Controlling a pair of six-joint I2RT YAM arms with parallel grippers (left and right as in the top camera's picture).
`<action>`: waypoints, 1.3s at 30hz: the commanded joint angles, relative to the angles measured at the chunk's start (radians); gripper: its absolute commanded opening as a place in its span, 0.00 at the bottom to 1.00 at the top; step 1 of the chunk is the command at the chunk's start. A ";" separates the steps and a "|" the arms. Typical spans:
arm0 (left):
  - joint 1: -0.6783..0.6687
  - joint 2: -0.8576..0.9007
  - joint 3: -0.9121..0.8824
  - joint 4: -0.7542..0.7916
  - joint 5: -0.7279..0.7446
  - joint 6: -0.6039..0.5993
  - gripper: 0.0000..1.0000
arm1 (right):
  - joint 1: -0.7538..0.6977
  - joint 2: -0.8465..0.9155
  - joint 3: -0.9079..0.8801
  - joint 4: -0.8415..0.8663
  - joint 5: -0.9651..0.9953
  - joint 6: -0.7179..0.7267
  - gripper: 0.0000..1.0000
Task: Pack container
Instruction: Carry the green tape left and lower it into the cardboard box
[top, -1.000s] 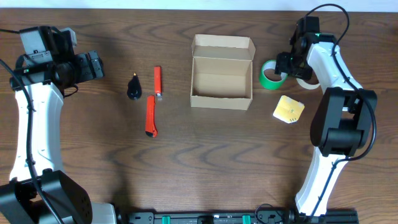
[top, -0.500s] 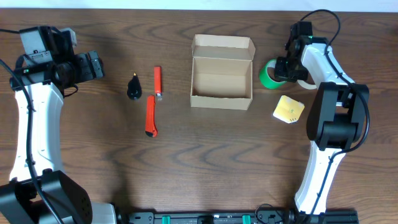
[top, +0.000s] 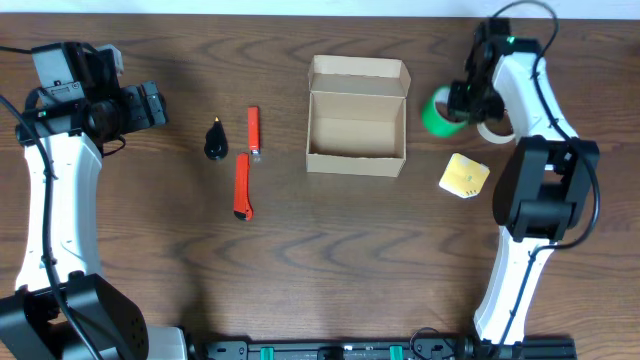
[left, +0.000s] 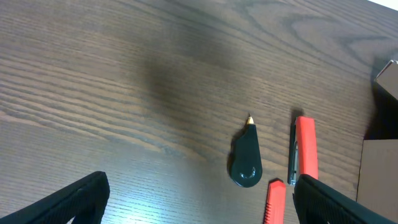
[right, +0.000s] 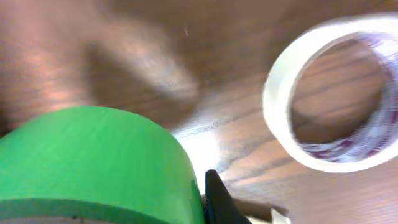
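Wood table (top: 330, 260) | left fingers (left: 81, 199) spread wide over it | right fingers (right: 214, 196) pinching green tape roll (top: 435, 112)

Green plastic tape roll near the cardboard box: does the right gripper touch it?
Touching. In the right wrist view, a black finger of the right gripper presses on the green tape roll.

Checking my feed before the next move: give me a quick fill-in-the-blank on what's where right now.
The right gripper has its fingers shut on the ___ roll of tape.
The left gripper has its fingers wide ___.
The tan cardboard box, flap lid open, contains ___.
Both orange utility knives lie on the box's ___-arm side.
Missing: green; open; nothing; left.
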 joint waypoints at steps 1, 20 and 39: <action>0.001 -0.002 0.021 -0.003 -0.003 0.007 0.95 | 0.042 -0.107 0.109 -0.040 0.005 -0.011 0.01; 0.001 -0.002 0.021 -0.003 -0.003 0.007 0.95 | 0.486 -0.245 0.163 -0.086 0.133 -0.094 0.01; 0.001 -0.002 0.021 -0.003 -0.003 0.007 0.95 | 0.515 -0.002 0.163 -0.063 0.116 -0.109 0.01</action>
